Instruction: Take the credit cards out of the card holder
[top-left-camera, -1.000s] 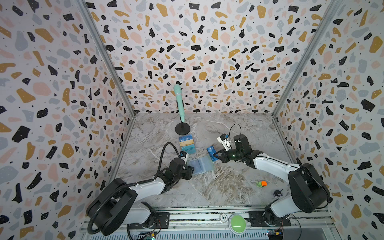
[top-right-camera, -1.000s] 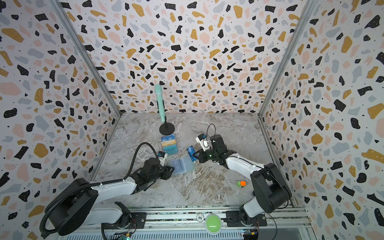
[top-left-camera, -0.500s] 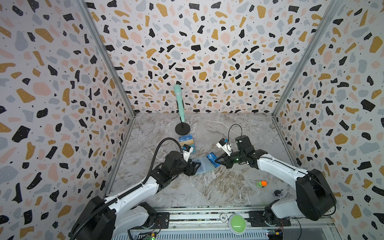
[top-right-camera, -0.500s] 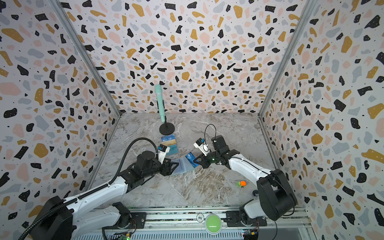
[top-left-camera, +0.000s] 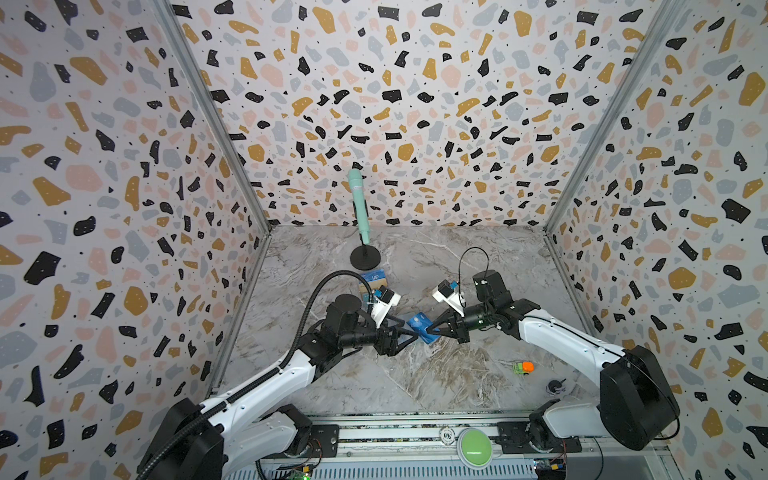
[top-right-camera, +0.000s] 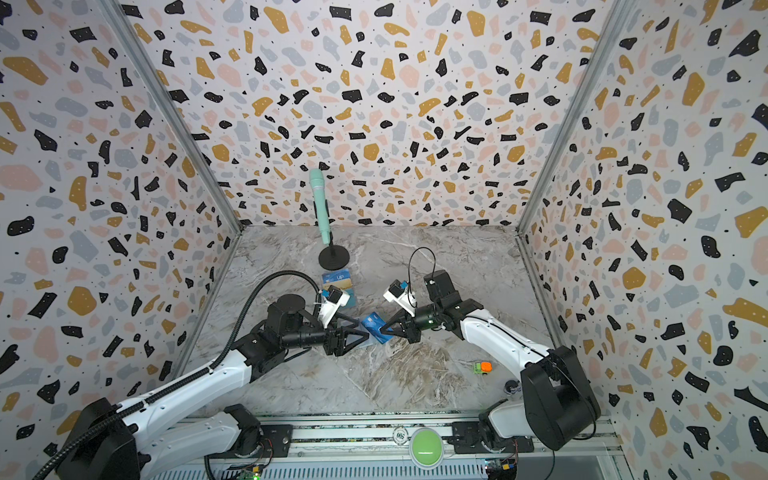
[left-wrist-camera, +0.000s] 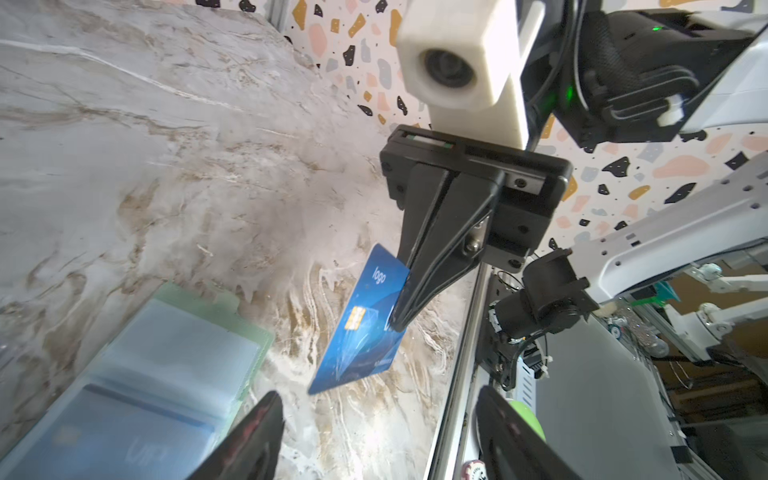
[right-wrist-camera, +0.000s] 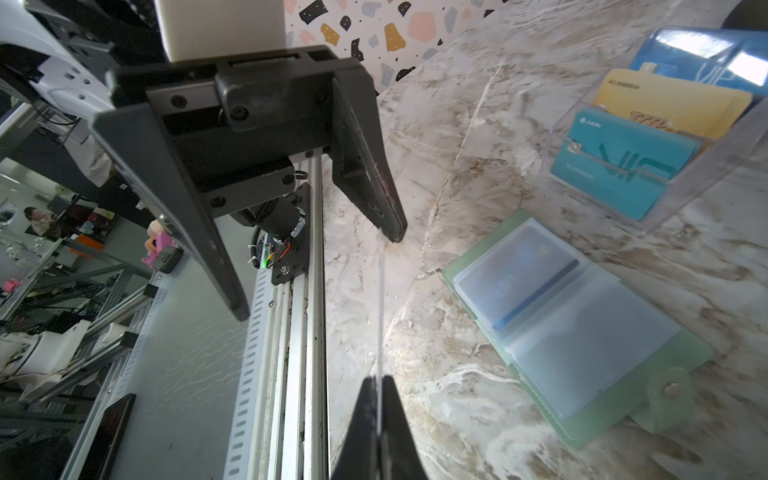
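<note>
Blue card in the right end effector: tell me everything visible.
The blue card is thin glossy plastic, dark blue with a gold chip, white "logo" print and line art. It is out of the card holder, tilted above the marble table, pinched at one edge by the shut right end effector. Nothing else visibly touches it.

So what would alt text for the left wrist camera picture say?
The right hand pinches a dark blue card above a marble table. The mint-green card holder lies open beside it, another card inside; the left hand is open.
</note>
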